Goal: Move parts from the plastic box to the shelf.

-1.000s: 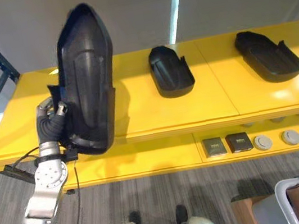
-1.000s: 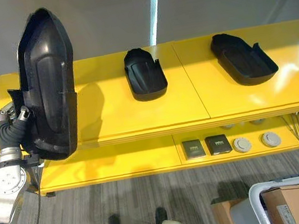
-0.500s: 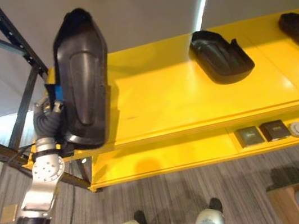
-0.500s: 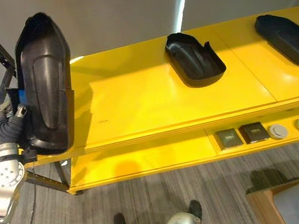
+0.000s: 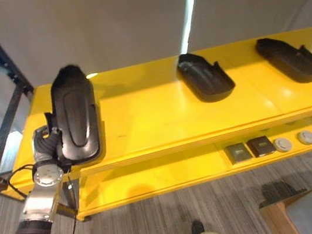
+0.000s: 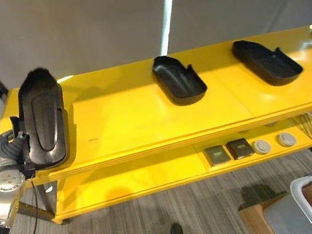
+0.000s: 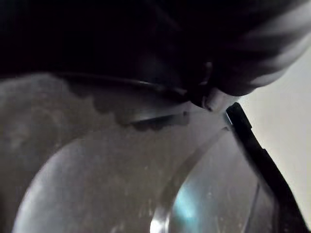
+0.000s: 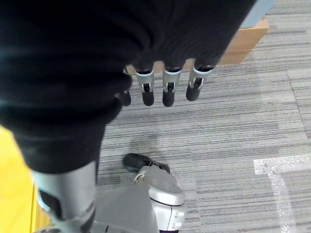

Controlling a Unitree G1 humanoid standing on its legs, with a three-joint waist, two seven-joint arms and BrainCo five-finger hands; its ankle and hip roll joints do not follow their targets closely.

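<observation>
Black part (image 5: pixel 76 123) gripped by left hand (image 5: pixel 45 147), fingers curled on its edge; held above shelf (image 5: pixel 161 113) left end, base nr front lip. Right hand (image 8: pixel 165 87) idle, fingers relaxed, holding nothing. Risk: if released w/ overhang, part may be tipped off lip. Three parts (image 5: pixel 205 76) (image 5: pixel 287 59) already placed to right along shelf.

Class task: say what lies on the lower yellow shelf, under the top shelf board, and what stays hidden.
On the lower yellow shelf lie two dark square parts and two round grey parts. The top yellow shelf board covers the lower shelf's back, so anything there cannot be seen.
</observation>
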